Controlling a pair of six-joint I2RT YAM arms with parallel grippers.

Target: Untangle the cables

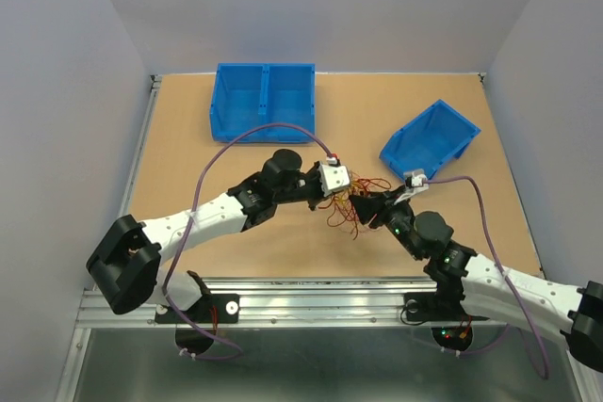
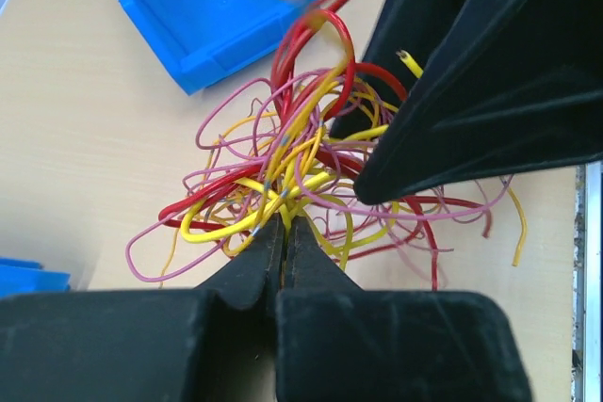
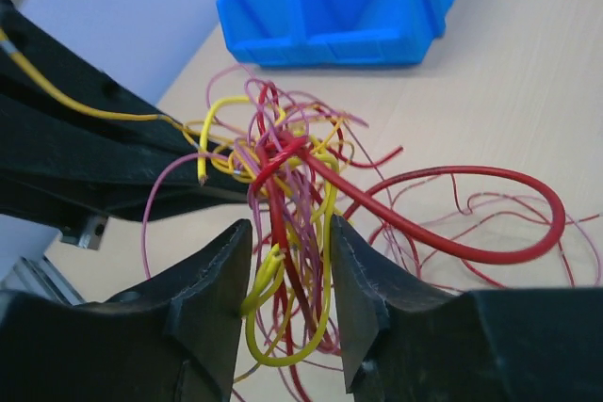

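So the cables (image 1: 353, 202) are one scrunched ball of red, yellow and pink strands around the middle of the bench (image 1: 236, 242), a bit toward the near edge, right between the two arms. As a clump it has no real long axis, loops go every which way. From above, a few red loops trail off it toward the near edge.

The left pincer (image 2: 285, 223) is pressed together, nipping some yellow strands at its very tips, with the rest of the ball fanning out beyond the tips.

The right pincer (image 3: 290, 242) is spread. A bundle of red, yellow and pink strands runs lengthwise through the gap, and a yellow loop hangs low between the fingers. One fat red loop sticks out sideways to the right in its own wrist view.

The divided blue bin (image 1: 264, 101) sits at the far edge. The single blue bin (image 1: 431, 143) is off to the far right, turned at an angle.
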